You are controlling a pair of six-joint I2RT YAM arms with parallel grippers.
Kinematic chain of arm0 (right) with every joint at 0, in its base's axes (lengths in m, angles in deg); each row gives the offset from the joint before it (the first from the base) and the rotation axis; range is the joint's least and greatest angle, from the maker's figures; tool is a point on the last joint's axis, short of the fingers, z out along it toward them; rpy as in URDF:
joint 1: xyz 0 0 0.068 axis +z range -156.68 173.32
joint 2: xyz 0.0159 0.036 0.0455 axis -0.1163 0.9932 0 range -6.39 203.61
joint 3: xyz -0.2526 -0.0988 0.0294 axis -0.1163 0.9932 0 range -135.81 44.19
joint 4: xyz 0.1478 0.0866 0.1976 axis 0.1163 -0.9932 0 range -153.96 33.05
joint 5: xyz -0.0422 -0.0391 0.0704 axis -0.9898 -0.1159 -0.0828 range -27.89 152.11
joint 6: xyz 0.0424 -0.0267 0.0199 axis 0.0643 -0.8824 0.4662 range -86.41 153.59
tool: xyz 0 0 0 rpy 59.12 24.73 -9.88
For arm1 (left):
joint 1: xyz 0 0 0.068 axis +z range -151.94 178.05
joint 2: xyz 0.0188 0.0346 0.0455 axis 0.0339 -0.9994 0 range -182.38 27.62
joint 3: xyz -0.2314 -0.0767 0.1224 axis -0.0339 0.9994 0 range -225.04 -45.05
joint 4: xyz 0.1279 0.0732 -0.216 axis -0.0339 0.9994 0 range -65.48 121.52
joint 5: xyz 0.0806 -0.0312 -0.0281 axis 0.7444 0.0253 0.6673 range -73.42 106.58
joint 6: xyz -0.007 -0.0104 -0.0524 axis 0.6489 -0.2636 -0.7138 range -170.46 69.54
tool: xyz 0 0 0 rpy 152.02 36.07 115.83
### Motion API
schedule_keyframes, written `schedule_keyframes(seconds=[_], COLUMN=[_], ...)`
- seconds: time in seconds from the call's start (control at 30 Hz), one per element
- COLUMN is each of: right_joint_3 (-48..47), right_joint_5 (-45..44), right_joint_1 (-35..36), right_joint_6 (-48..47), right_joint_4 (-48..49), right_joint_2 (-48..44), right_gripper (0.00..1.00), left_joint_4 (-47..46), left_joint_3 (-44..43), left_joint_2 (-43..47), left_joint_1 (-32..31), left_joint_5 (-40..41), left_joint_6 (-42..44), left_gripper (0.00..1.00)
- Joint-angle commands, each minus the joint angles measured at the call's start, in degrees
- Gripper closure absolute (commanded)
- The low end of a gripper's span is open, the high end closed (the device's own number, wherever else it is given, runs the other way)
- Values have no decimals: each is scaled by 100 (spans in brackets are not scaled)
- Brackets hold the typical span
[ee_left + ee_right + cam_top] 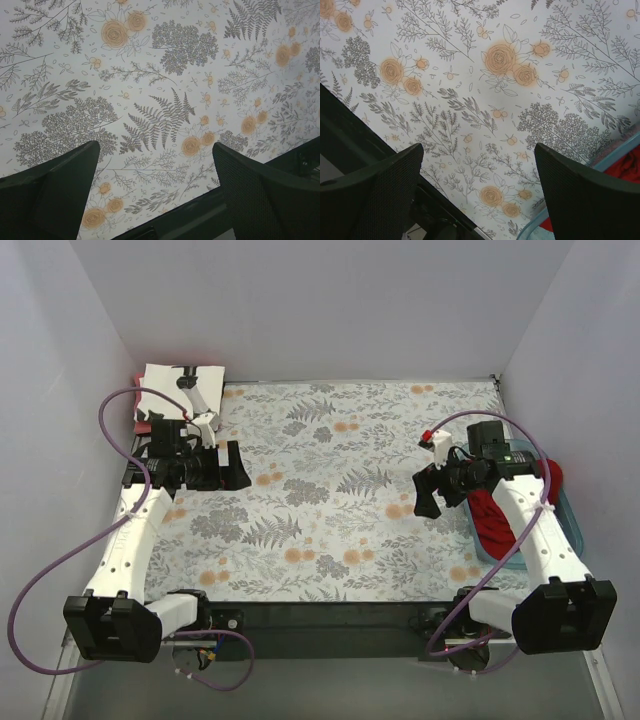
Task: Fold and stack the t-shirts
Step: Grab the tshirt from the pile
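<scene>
A folded white t-shirt with black blotchy print (pixel 182 388) lies at the far left corner, on a reddish-pink shirt (pixel 139 412) of which only an edge shows. The dark red t-shirt (pixel 492 517) lies bunched in the teal tub (pixel 570 515) at the right; a bit of it shows in the right wrist view (pixel 628 167). My left gripper (pixel 232 466) (pixel 156 147) is open and empty above the table cloth, just right of the folded stack. My right gripper (pixel 428 492) (pixel 477 147) is open and empty above the cloth, just left of the tub.
The grey floral table cloth (pixel 330 490) covers the table between white walls. The tub's rim (pixel 615 155) is at the lower right of the right wrist view. The table's dark front edge (pixel 330 615) runs by the arm bases.
</scene>
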Motion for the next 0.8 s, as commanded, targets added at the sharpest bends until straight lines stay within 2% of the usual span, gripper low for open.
schedule_keyframes(seconds=[0.0, 0.13, 0.23, 0.33, 0.47, 0.67, 0.77], right_joint_3=[-327, -827, -1319, -1689, -1787, -1499, -1243], right_joint_5=[-318, -451, -442, -555, -819, -1022, -1162], right_joint_1=[2, -506, -1349, -2481, -3265, -3672, -3680], right_joint_6=[-9, -61, -332, -798, -1247, -1450, -1354], right_joint_4=[108, 108, -32, -182, -182, -33, 476], right_joint_2=[-182, -165, 63, 484, 1090, 2040, 2233], right_gripper=[2, 2, 2, 1, 1, 2, 2], left_joint_4=[-18, 262, 316, 412, 421, 360, 342], left_joint_3=[-129, -445, -682, -910, -1008, -1008, -1008], left_joint_2=[17, -282, -388, -510, -590, -634, -643], left_joint_1=[-23, -23, -23, -23, -23, -23, -23], left_joint_5=[-52, -121, -226, -218, -209, -183, -174], left_joint_6=[214, 302, 363, 433, 451, 381, 363], left_gripper=[4, 4, 4, 4, 3, 4, 3])
